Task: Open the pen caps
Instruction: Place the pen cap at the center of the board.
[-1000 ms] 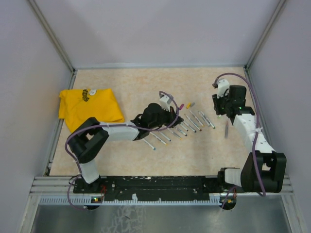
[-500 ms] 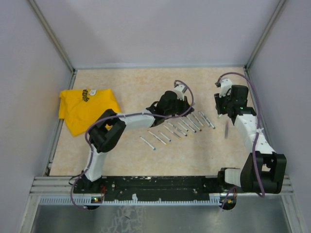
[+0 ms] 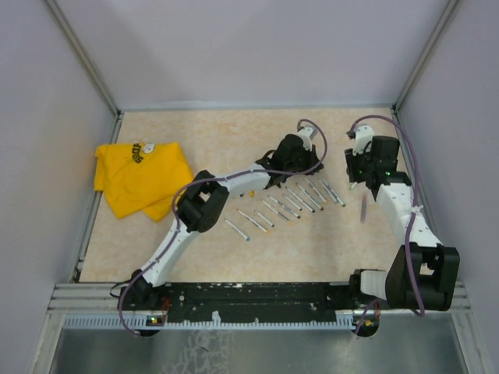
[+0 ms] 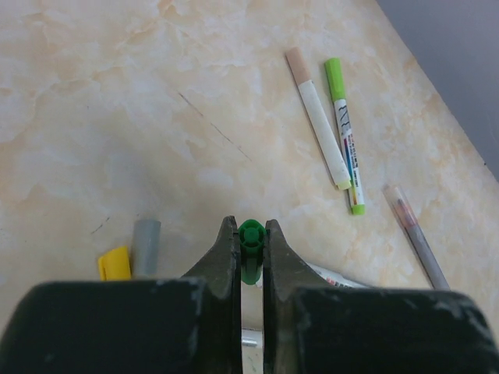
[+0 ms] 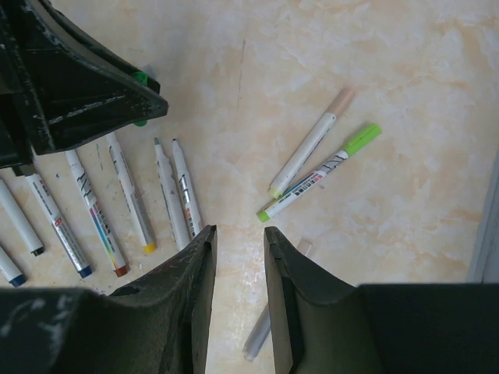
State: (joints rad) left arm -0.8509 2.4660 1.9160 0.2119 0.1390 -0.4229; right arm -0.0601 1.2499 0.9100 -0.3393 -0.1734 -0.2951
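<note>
A green pen cap (image 4: 251,254) is pinched in the closed left gripper (image 4: 250,228) above the table (image 4: 117,93), near a grey cap (image 4: 146,245) and a yellow cap (image 4: 115,263). The right gripper (image 5: 238,241) is held slightly parted, empty.

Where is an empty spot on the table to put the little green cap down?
The back strip of table, between the wall and the yellow cloth, is bare; so is the front right, before the pen row. Crowded: the pen row and loose caps beside it.
</note>
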